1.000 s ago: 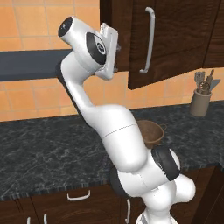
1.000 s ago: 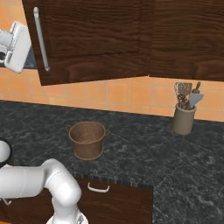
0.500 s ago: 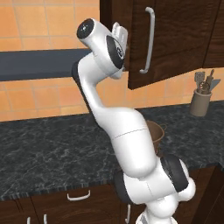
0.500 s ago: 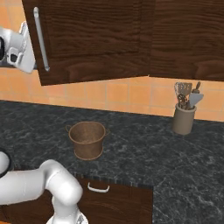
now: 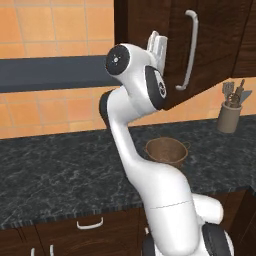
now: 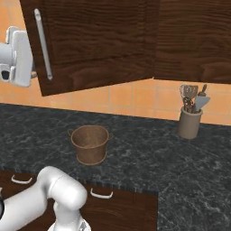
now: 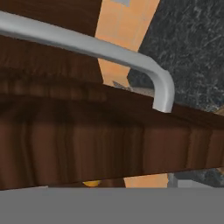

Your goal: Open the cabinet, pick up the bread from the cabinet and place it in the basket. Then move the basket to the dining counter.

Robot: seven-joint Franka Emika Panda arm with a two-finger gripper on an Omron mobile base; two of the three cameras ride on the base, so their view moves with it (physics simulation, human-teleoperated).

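From behind on the left, the claw (image 5: 158, 46) is raised against the dark cabinet (image 5: 220, 45), just beside its silver handle (image 5: 188, 50); its fingers are hard to read here, though they appear spread and empty. The door seems slightly ajar at its lower edge. Below, the basket (image 5: 167, 151) sits on the black marbled counter (image 5: 55, 170), with a utensil pot (image 5: 229, 116) off to the right.

From the right side, the claw (image 6: 18, 56) is at the door's free edge, left of the handle (image 6: 43, 44), and the door is swung out a little. To do this step well, I'd guess the fingers should stay behind the door's free edge and push it further open along its arc. The basket (image 6: 90, 143) is well apart from the pot (image 6: 189, 122). Orange tile backs the counter (image 6: 180, 171), with drawers beneath.

Through the hand camera, the handle (image 7: 100, 52) runs close across the top, over the door's wooden edge. Something small and yellowish peeks below; I can't tell what it is.
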